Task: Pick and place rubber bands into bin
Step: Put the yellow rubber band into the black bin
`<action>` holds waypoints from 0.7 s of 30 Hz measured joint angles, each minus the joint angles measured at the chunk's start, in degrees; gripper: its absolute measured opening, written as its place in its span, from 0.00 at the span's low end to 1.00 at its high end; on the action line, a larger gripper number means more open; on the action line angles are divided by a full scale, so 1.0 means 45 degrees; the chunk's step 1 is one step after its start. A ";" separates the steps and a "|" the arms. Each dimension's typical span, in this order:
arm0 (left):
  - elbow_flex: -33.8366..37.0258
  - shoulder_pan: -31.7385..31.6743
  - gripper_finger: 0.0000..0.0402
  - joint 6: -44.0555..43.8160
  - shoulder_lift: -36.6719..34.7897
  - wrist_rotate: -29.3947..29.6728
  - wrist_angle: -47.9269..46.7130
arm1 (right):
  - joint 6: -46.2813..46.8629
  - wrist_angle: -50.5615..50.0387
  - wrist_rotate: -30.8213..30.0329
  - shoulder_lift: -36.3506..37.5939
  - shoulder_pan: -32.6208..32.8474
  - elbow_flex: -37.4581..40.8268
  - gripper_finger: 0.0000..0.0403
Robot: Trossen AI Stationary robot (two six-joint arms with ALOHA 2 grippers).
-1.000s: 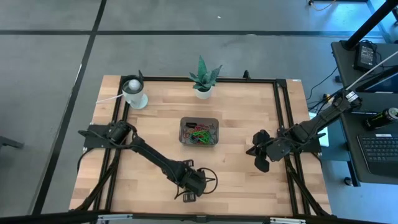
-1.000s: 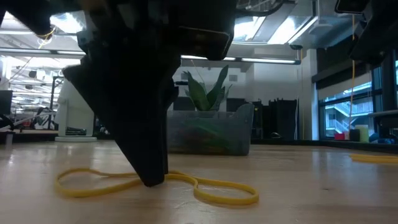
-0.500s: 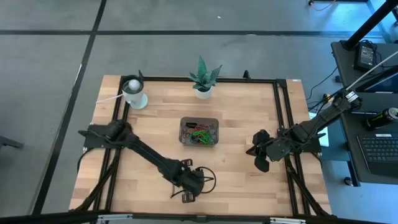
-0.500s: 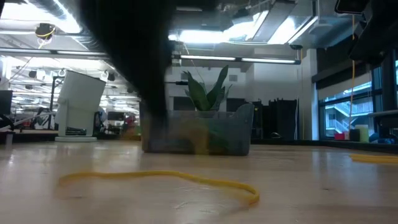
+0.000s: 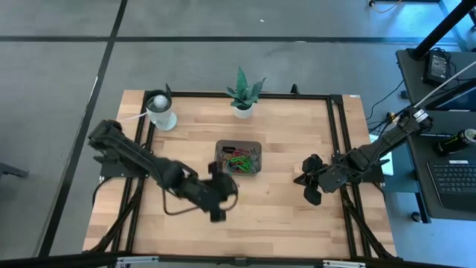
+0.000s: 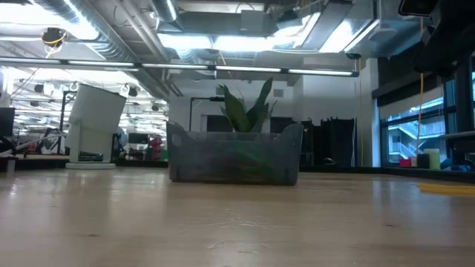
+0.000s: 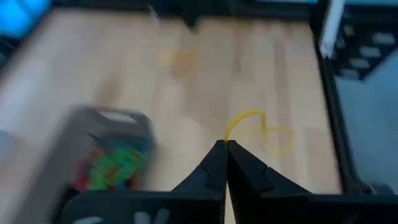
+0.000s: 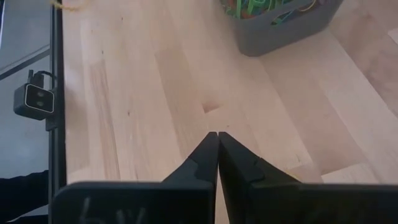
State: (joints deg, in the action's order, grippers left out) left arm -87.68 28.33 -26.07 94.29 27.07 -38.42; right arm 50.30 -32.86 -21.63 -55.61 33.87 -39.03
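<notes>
The table [image 5: 282, 216] is pale wood in narrow planks, smooth with a faint grain, edged by a thin black metal frame. Near its middle sits the bin [image 5: 238, 158], a dark grey translucent tray with rounded corners and low walls; inside lies a tangled heap of thin rubber bands [image 5: 239, 160], mostly green with bits of red, orange and yellow. From table height the bin's cloudy plastic wall [image 6: 234, 158] lets those colours show through dimly. The left hand [image 5: 220, 191] is just beside the bin's near-left corner, its two dark tapered fingers pressed together; in the left wrist view a thin yellow band [image 7: 258, 129], looped in soft curves, sticks out from the closed tips [image 7: 222, 146], pinched there. The right hand [image 5: 310, 183] waits to the right of the bin, well apart from it, fingers closed with nothing between them. A spiky-leaved potted plant [image 5: 242, 92] in a white pot and a white lamp stand at the far edge.
</notes>
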 joint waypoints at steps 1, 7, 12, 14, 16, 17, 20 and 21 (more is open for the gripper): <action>-0.0009 -0.0191 0.00 0.0290 -0.0281 0.0190 0.0006 | 0.0000 0.0005 0.0000 0.0000 0.0000 0.0000 0.04; -0.0010 -0.1920 0.00 0.1852 -0.0948 0.0517 -0.0091 | 0.0044 0.0005 0.0000 0.0000 0.0000 0.0000 0.04; 0.0069 -0.3640 0.00 0.2716 -0.0962 -0.0543 -0.0097 | 0.0157 0.0010 -0.0149 0.0000 0.0000 0.0000 0.04; 0.0223 -0.4223 0.00 0.2739 -0.0851 -0.1031 -0.0084 | 0.0363 0.0010 -0.0280 0.0000 0.0000 0.0000 0.04; 0.0517 -0.4670 0.00 0.2739 -0.0774 -0.1433 -0.0366 | 0.0453 0.0010 -0.0314 0.0000 0.0000 0.0000 0.04; 0.0651 -0.4871 0.00 0.2740 -0.0684 -0.1647 -0.0362 | 0.0459 0.0011 -0.0316 0.0000 0.0001 0.0000 0.04; 0.1188 -0.5374 0.00 0.2742 -0.0400 -0.2287 -0.0534 | 0.0502 0.0086 -0.0386 0.0000 0.0000 0.0000 0.04; 0.1362 -0.5515 0.00 0.2742 -0.0239 -0.2520 -0.0514 | 0.0641 0.0110 -0.0544 -0.0002 0.0000 0.0000 0.04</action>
State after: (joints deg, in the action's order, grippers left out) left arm -81.55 3.51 -13.74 93.22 15.73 -40.73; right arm 53.19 -32.37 -24.08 -55.62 33.87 -39.03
